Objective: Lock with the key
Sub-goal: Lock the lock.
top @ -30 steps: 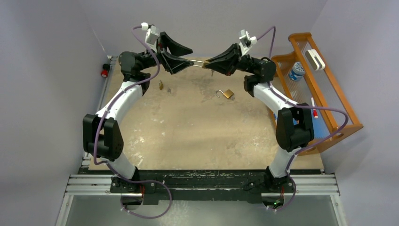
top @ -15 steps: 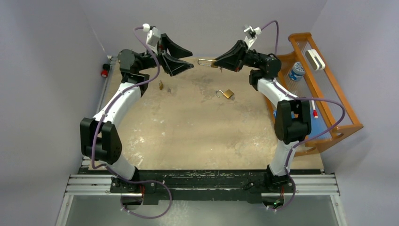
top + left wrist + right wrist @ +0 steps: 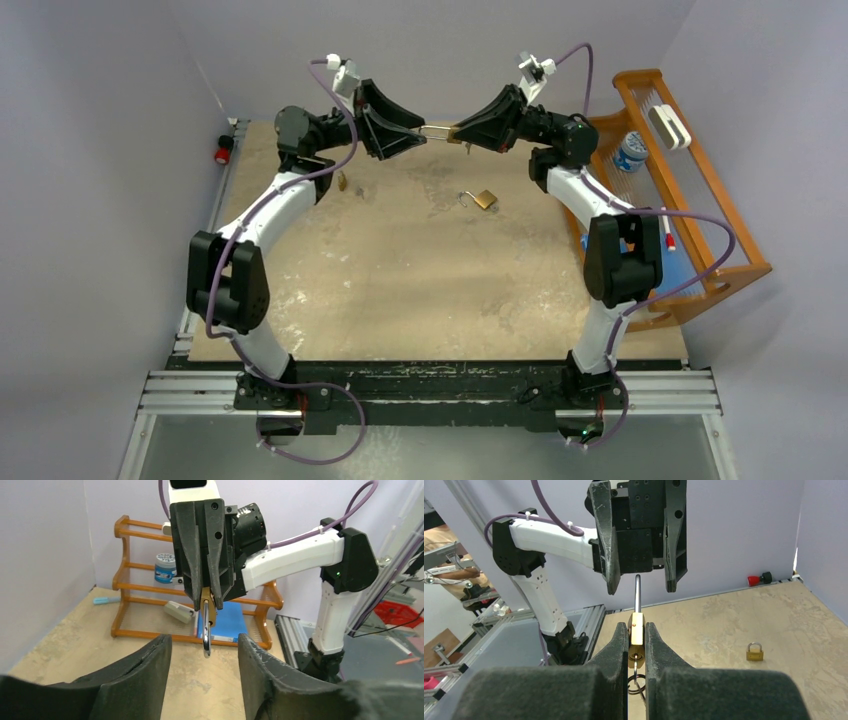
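Observation:
My right gripper [image 3: 458, 133] is shut on a brass padlock [image 3: 441, 132] and holds it in the air above the far side of the table. In the right wrist view the padlock body [image 3: 637, 630] sits between my pads, a key [image 3: 637, 656] with a wire ring in its underside. The steel shackle [image 3: 637, 592] points at my left gripper [image 3: 640, 587]. My left gripper [image 3: 410, 135] is open, its fingers on either side of the shackle tip [image 3: 206, 632] and not touching it. The shackle shows edge-on in the wrist views, but from above it looks closed.
A second brass padlock [image 3: 484, 198] with its shackle open lies near the middle of the table. A small padlock [image 3: 342, 181] lies by the left arm and also shows in the right wrist view [image 3: 754, 651]. An orange wooden rack [image 3: 700, 200] stands at the right edge. A red button [image 3: 222, 155] sits at the far left.
My right gripper drew the padlock back from my left gripper, which then moved right, so its open fingers now flank the shackle. My right gripper turned and moved slightly right, still holding the padlock.

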